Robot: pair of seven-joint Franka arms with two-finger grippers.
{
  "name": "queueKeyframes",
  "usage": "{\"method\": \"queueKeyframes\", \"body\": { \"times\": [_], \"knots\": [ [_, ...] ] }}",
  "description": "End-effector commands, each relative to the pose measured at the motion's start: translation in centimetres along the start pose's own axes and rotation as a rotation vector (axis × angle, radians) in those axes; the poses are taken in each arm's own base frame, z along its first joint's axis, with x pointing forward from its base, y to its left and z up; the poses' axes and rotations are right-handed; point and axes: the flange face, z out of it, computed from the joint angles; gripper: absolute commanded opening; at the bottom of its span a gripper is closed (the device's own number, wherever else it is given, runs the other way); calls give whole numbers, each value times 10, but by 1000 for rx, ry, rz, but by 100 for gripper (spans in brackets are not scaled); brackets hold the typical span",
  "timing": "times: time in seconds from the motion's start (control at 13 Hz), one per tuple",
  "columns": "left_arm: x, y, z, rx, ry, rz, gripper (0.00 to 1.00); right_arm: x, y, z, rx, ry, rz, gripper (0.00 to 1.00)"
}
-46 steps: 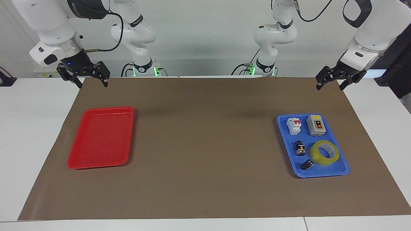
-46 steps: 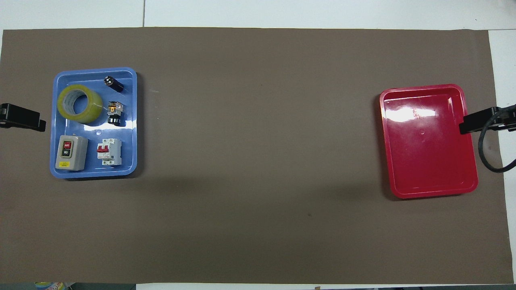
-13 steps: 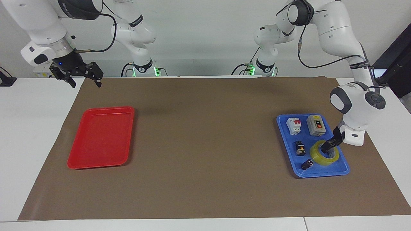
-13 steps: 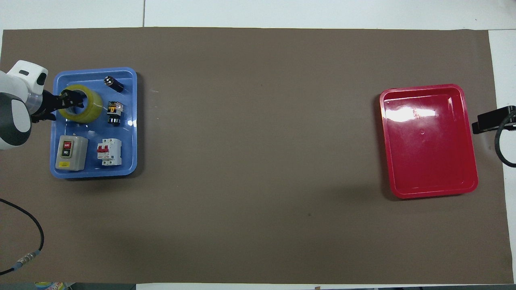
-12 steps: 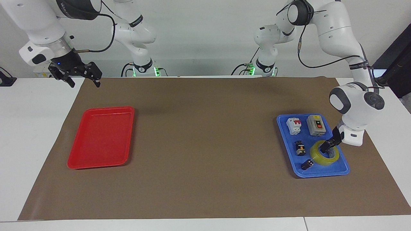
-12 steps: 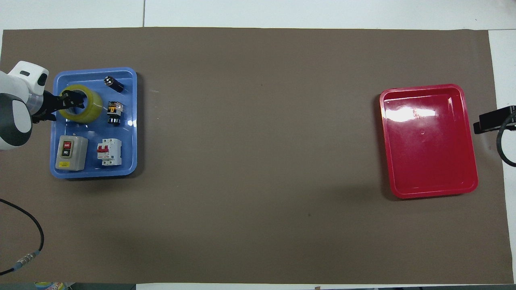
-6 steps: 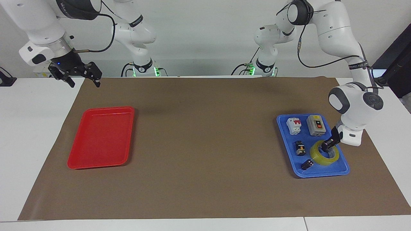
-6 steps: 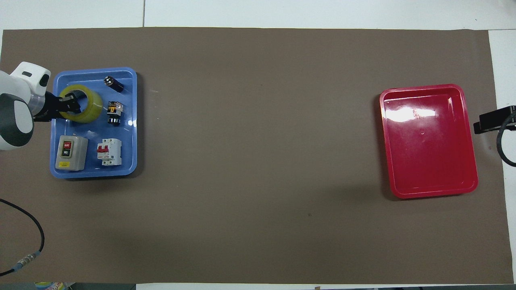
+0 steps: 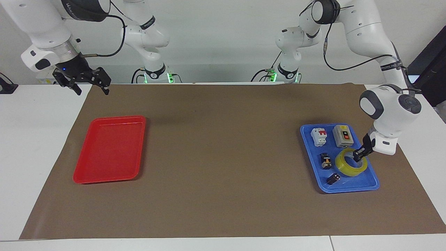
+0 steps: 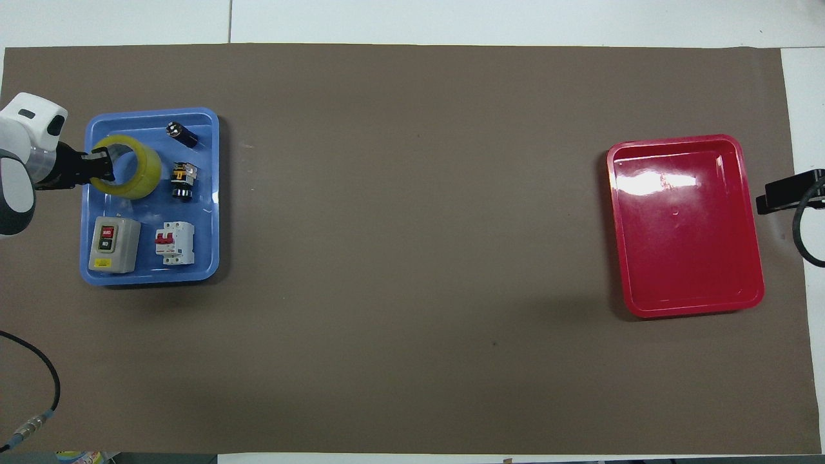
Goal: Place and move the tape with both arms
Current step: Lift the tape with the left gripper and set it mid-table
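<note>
The tape (image 9: pixel 345 168) is a translucent yellow roll in the blue tray (image 9: pixel 348 190) at the left arm's end of the table. My left gripper (image 9: pixel 359 155) is shut on the roll's wall, one finger inside the ring. The roll hangs tilted, slightly above the tray floor. In the overhead view the tape (image 10: pixel 145 171) sits over the tray (image 10: pixel 148 278) with the left gripper (image 10: pixel 97 166) on the side of its rim toward the table's end. My right gripper (image 9: pixel 90 87) is open and empty, waiting in the air over the mat's edge near the red tray (image 9: pixel 108 150).
The blue tray also holds a grey switch box (image 9: pixel 343 136), a white circuit breaker (image 9: pixel 319 136) and two small black parts (image 9: pixel 325 161) (image 9: pixel 333 179). The red tray (image 10: pixel 686 232) holds nothing. A brown mat (image 9: pixel 223 157) covers the table.
The left arm came down to the blue tray, closed on the tape's wall, and has now raised and tilted the roll slightly. The right gripper has barely moved.
</note>
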Motion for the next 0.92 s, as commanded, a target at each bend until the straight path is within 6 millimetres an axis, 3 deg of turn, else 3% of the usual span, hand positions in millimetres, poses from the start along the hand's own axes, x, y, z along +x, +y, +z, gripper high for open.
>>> {"method": "queueKeyframes", "body": {
  "times": [0.0,0.08,0.23,0.31,0.85],
  "knots": [
    [-22,12,-55,-4,-28,59,0,-4,0,-1,21,5,-21,100],
    [-29,29,-66,-6,-33,87,0,-4,0,-1,19,4,-21,100],
    [-48,89,-68,-7,-57,175,0,-4,0,-1,21,5,-22,100],
    [-61,111,-60,-7,-60,194,0,-4,0,-1,19,4,-22,100],
    [-181,350,2,82,38,104,0,-4,0,-1,21,5,-22,100]
  ]
}}
